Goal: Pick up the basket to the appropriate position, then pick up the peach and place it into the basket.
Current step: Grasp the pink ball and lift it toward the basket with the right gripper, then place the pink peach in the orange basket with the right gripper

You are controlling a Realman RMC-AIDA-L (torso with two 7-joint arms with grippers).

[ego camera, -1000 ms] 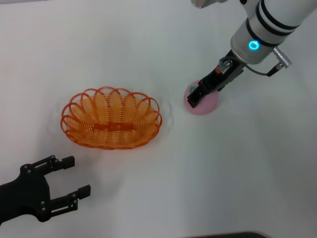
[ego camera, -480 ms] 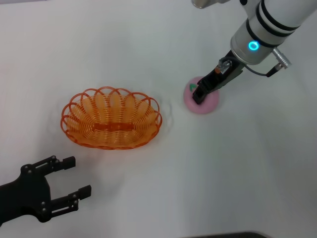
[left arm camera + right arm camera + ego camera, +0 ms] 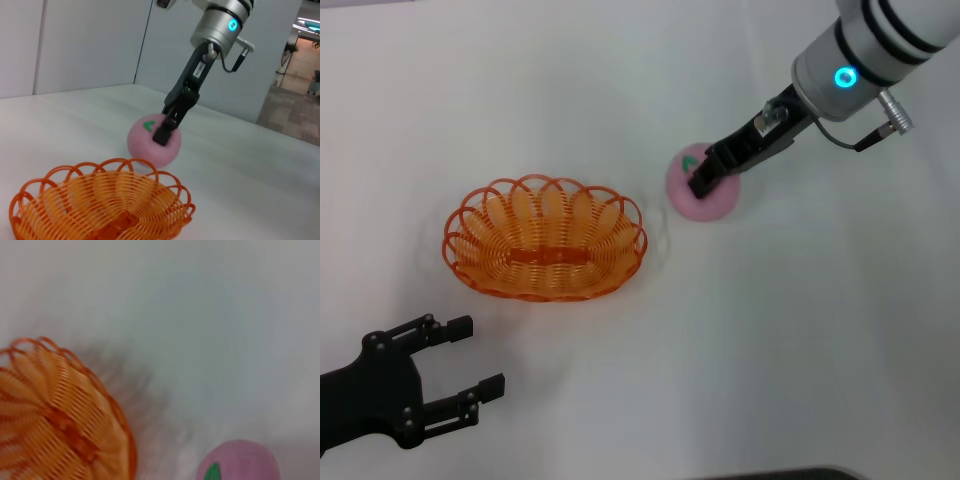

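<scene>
The orange basket (image 3: 546, 256) stands empty on the white table left of centre. The pink peach (image 3: 685, 196) with its green leaf mark is to the basket's right, a short gap away. My right gripper (image 3: 702, 181) reaches down from the upper right and is shut on the peach. The left wrist view shows the peach (image 3: 145, 145) held in the right gripper (image 3: 165, 131) just behind the basket (image 3: 100, 205). The right wrist view shows the basket (image 3: 55, 415) and the peach (image 3: 240, 462). My left gripper (image 3: 486, 354) is open and empty at the lower left, in front of the basket.
The white table (image 3: 800, 330) carries nothing else. A wall and a doorway show beyond the table's far edge in the left wrist view.
My right gripper has moved left toward the basket with the peach in it. The basket and the left arm have not moved.
</scene>
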